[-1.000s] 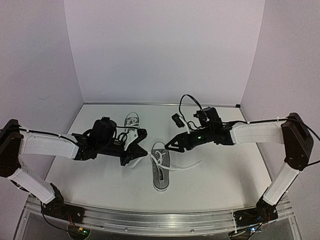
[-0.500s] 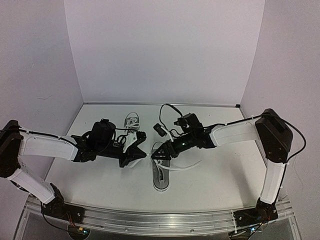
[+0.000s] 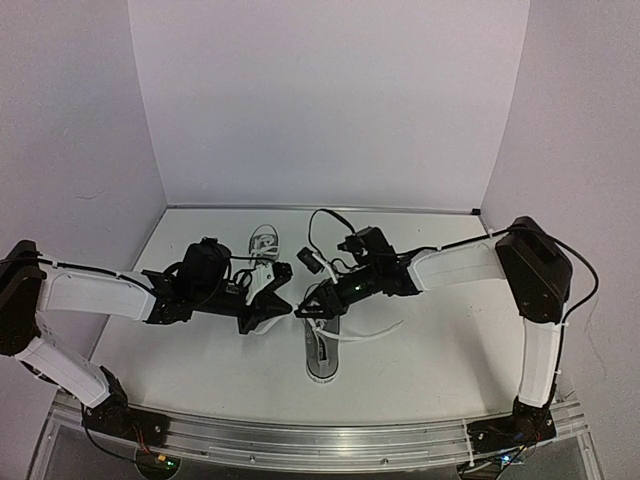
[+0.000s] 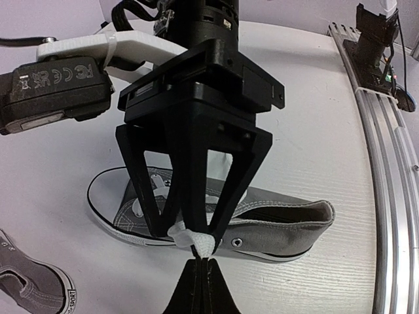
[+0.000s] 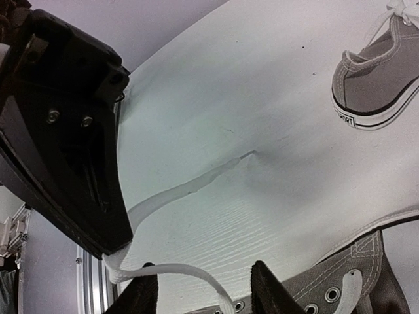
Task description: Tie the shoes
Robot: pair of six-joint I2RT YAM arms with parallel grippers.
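One grey shoe point(image 3: 322, 350) lies mid-table, its toe toward the back wall; it also shows as the shoe point(image 4: 288, 222) in the left wrist view. The other shoe point(image 3: 263, 243) lies farther back. My left gripper point(image 4: 200, 267) is shut on a folded loop of white lace point(image 4: 195, 241) beside the near shoe's eyelets. My right gripper point(image 5: 204, 293) is open, tip to tip with the left gripper point(image 3: 284, 308). Its fingers point(image 4: 230, 190) straddle that lace. The same lace point(image 5: 186, 267) runs across between its fingertips point(image 5: 139, 296), touching neither pad that I can see.
A loose lace end point(image 5: 196, 185) trails over the white table point(image 3: 450, 340). Another lace tail point(image 3: 372, 333) lies right of the near shoe. The second shoe point(image 5: 374, 84) sits apart. White walls point(image 3: 330, 110) close in the back and sides, and a metal rail point(image 3: 320, 435) runs along the near edge.
My right arm has swung left over the near shoe until its tips meet the left gripper, and its jaws have narrowed. The left gripper has stayed put, shut on the lace.
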